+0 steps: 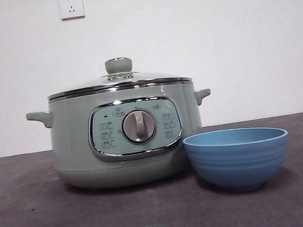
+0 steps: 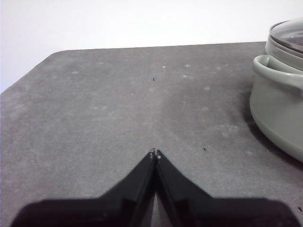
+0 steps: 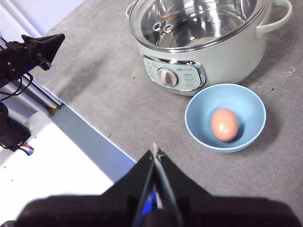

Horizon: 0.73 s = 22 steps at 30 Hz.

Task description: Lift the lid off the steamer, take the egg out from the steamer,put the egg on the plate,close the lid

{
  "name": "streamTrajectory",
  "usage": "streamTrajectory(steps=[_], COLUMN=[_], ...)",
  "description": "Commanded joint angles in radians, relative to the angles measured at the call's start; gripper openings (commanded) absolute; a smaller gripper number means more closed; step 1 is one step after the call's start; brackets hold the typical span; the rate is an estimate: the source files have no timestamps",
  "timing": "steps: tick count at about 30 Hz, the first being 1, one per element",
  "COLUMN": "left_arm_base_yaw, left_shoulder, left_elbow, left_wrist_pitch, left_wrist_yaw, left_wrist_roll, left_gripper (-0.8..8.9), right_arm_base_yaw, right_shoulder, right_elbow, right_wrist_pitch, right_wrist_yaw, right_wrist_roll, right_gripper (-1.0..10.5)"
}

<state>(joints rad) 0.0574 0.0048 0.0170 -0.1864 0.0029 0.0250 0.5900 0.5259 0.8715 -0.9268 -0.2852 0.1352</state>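
Note:
The pale green steamer (image 1: 75,136) stands mid-table with the glass lid (image 1: 118,79) seated on its rim. Just right of it and nearer the front sits the blue plate (image 1: 238,160), a deep bowl. The right wrist view looks down on the steamer (image 3: 227,56), the lid (image 3: 189,19) and the plate (image 3: 194,113), and a brown egg (image 3: 224,124) lies inside the plate. From the front, the plate's wall hides the egg. My right gripper (image 3: 155,151) is shut and empty, high above the table's front edge. My left gripper (image 2: 155,153) is shut and empty over bare table, beside the steamer (image 2: 279,113).
The table is a dark grey mat (image 1: 36,222) in front of a white wall with two sockets (image 1: 71,5). In the right wrist view the table's front edge (image 3: 90,127) shows, with white equipment and cables beyond it.

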Motion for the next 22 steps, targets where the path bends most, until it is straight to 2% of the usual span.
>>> streamTrajectory(steps=[1,3,4,6,10,13,17,22], left_arm_base_yaw=[0.003,0.003,0.003,0.003,0.003,0.003,0.003,0.003], left_shoulder=[-0.003,-0.003,-0.003,-0.003,-0.003,-0.003,-0.003,-0.003], left_elbow=[-0.014,-0.014,-0.014,-0.014,-0.014,-0.014,-0.014,-0.014], left_wrist_pitch=[0.003,0.003,0.003,0.003,0.003,0.003,0.003,0.003], left_wrist_yaw=[0.0,0.0,0.0,0.0,0.0,0.0,0.0,0.0], left_wrist_roll=[-0.005,-0.006,-0.006,-0.006,-0.006,-0.006,-0.006,-0.006], left_gripper=[-0.03,-0.03,-0.03,-0.03,-0.03,-0.03,-0.03,-0.03], right_arm_base_yaw=[0.003,0.002,-0.012,-0.052,-0.197,-0.351,-0.53,-0.59], right_shoulder=[0.0,-0.003,-0.011,-0.031,-0.07,-0.111,-0.195,-0.334], right_elbow=[0.003,0.003,0.003,0.003,-0.005,-0.047,-0.173,-0.405], right_wrist_pitch=[0.005,0.005,0.01,0.03,0.096,0.161,0.305,0.561], right_wrist_yaw=[0.003,0.002,0.016,0.033,0.023,0.023,0.023,0.03], right_wrist_roll=[0.006,0.003,-0.039,-0.068,-0.093,-0.111,-0.134,-0.134], right_gripper=[0.0,0.0,0.0,0.0,0.0,0.0,0.0,0.0])
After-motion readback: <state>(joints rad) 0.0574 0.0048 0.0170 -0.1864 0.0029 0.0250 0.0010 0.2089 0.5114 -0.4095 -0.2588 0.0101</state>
